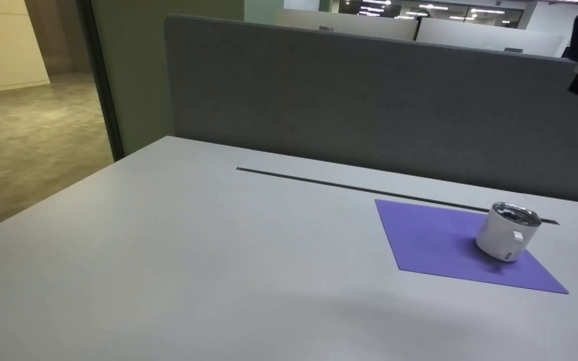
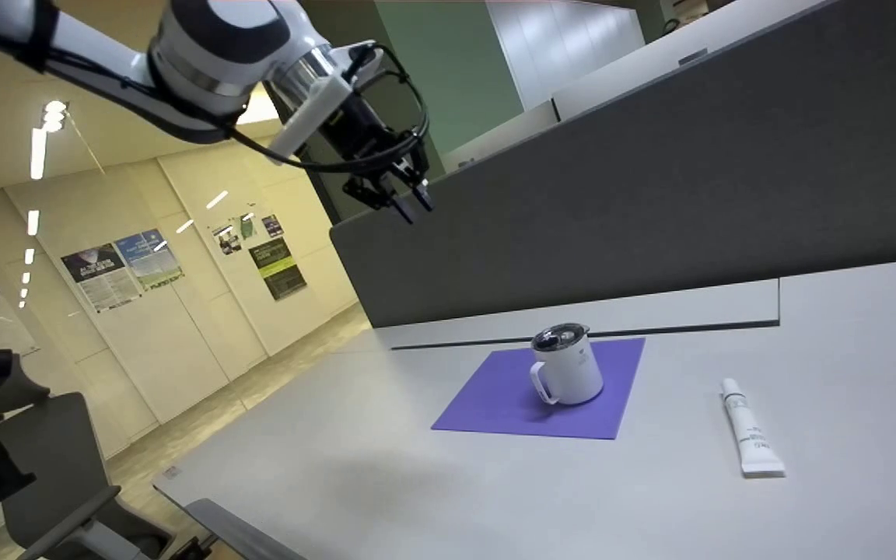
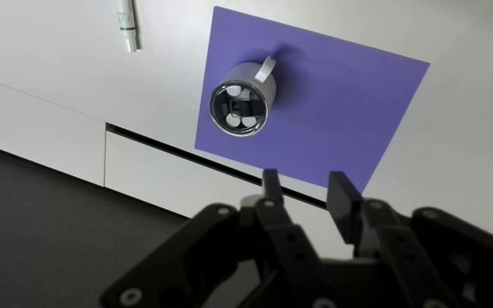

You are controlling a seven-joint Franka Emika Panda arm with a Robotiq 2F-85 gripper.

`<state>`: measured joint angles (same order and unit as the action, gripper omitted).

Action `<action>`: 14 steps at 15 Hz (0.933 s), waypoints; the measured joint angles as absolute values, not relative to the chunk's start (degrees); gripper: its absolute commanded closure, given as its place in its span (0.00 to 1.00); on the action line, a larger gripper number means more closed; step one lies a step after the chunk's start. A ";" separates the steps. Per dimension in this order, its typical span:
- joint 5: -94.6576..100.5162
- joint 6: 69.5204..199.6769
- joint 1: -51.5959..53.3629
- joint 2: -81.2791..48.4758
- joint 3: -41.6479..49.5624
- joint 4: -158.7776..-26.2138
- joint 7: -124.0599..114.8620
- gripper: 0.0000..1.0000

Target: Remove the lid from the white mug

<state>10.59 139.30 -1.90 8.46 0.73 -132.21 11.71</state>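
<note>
The white mug (image 1: 502, 238) stands upright on a purple mat (image 1: 424, 235); it also shows in an exterior view (image 2: 575, 376) and in the wrist view (image 3: 246, 72). The dark, see-through round lid (image 1: 518, 214) sits in the mug's mouth; it also shows in an exterior view (image 2: 559, 337) and in the wrist view (image 3: 239, 108). The mug's handle (image 3: 265, 69) sticks out from its side. My gripper (image 3: 303, 184) is open and empty, its two fingers apart. In an exterior view the gripper (image 2: 417, 208) is high above the table, well away from the mug. In an exterior view only its edge shows.
A white tube (image 2: 750, 432) lies on the white table (image 2: 689, 513) beside the mat. A dark slot (image 1: 359, 189) runs along the table behind the mat. A tall grey partition (image 1: 349, 110) stands along the table's back edge.
</note>
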 measured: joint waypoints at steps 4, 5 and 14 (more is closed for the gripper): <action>10.11 138.07 -2.14 -0.48 1.56 -123.59 12.08 1.00; 10.05 136.58 -2.16 -1.91 1.61 -121.87 11.89 0.99; 9.98 130.51 -2.16 -4.42 1.62 -117.57 11.45 1.00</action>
